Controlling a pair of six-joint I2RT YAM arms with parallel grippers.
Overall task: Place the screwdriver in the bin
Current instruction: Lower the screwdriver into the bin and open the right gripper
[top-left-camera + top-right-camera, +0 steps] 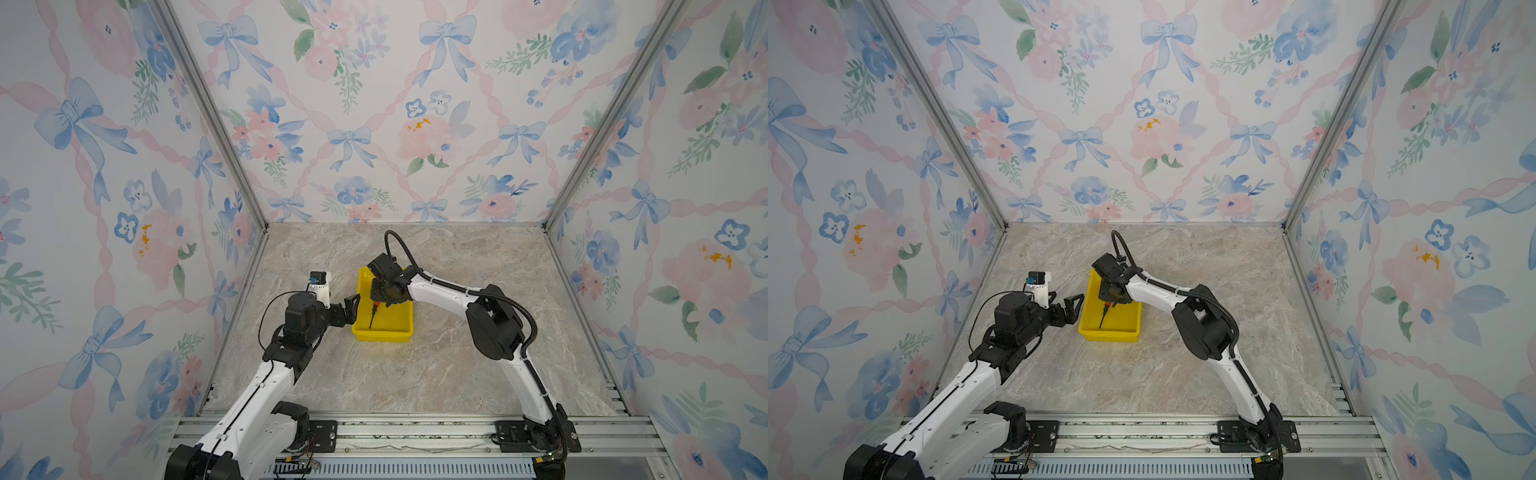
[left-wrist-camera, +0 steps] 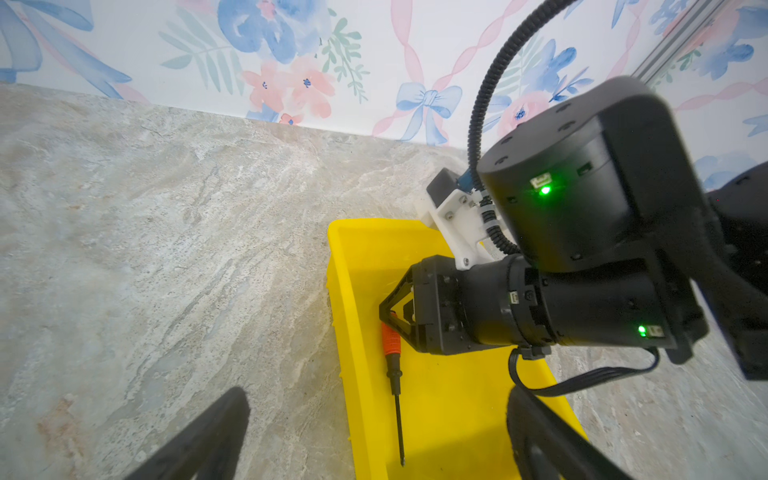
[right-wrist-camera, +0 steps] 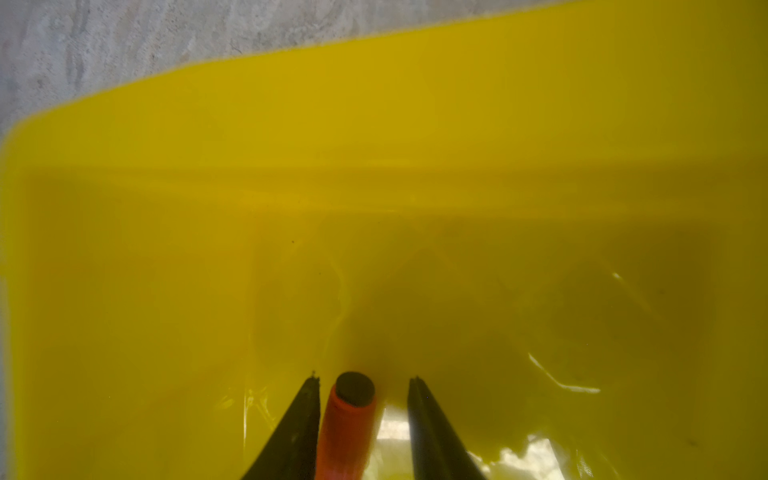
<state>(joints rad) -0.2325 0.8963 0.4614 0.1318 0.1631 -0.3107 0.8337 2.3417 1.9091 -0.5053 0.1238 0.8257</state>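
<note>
Yellow plastic forms the bin (image 1: 382,335), which is set on the marbled bench (image 1: 436,374) a little left of the middle. The screwdriver (image 1: 372,316) is laid on the bin's floor, near its left wall, with the red-orange handle toward the far end and the thin shaft pointed toward the near wall. The right end effector (image 1: 376,302) is positioned low in the far half of the bin, directly at the handle's far end. In the right wrist view its two fingers (image 3: 299,424) are seen parted on either side of the handle. One is just beside it and a clear gap is left at the other, so the handle is flanked and not clamped. The left end effector (image 1: 1074,303) is placed just outside the bin's left wall, near the rim, and is spread wide open. In the left wrist view its fingers (image 2: 208,432) are shown well apart, with the bin's left wall seen between them.
</note>
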